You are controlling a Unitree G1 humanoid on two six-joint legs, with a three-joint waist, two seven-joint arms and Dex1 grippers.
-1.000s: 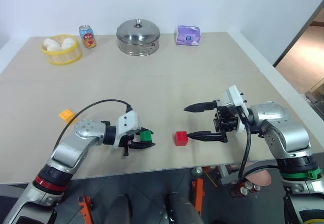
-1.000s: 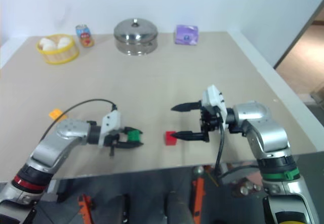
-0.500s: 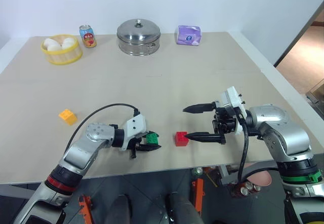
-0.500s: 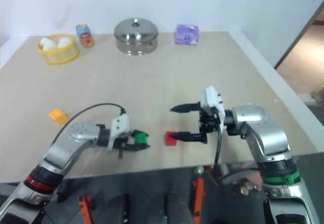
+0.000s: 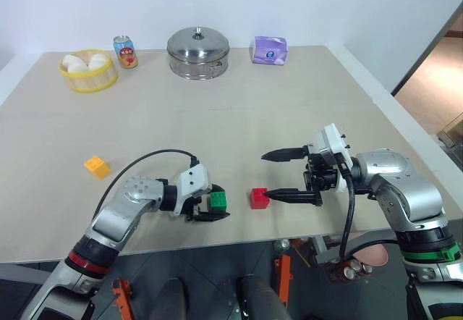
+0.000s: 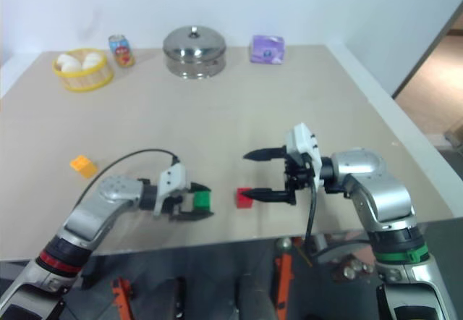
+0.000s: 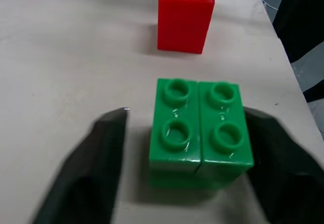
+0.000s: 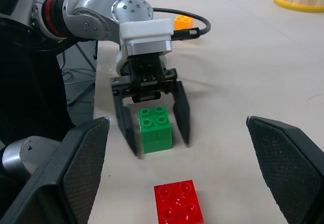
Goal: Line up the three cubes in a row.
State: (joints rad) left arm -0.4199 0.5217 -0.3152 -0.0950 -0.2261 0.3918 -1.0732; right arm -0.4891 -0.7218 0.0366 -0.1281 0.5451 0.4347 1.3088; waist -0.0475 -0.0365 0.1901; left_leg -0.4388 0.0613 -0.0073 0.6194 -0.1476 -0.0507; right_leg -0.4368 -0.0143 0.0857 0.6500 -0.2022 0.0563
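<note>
Your left gripper (image 8: 151, 118) has its two black fingers (image 8: 180, 112) spread apart, one on each side of the green cube (image 7: 200, 132); the cube sits on the table (image 5: 239, 124) between them with studs up, and in the left wrist view you can see a gap on one side, while on the other side you cannot tell whether the finger touches it; take the green cube as your landmark. The red cube (image 5: 259, 198) lies just beside it, on the side away from your left arm, apart from it and studs up; the lower finger of your right gripper (image 5: 278, 176) has its tip in the air well above the table, clear of the red cube; that gripper's fingers stand wide apart, one well above the other, holding nothing. The orange cube (image 5: 96, 166) lies well apart from the green cube, out on the opposite side from the red one and a little farther up the table. Far beyond the green cube, along the back edge, stand a yellow basket (image 5: 87, 71), a can (image 5: 125, 51), a steel pot (image 5: 198, 52) with its lid on and a purple packet (image 5: 269, 50).
</note>
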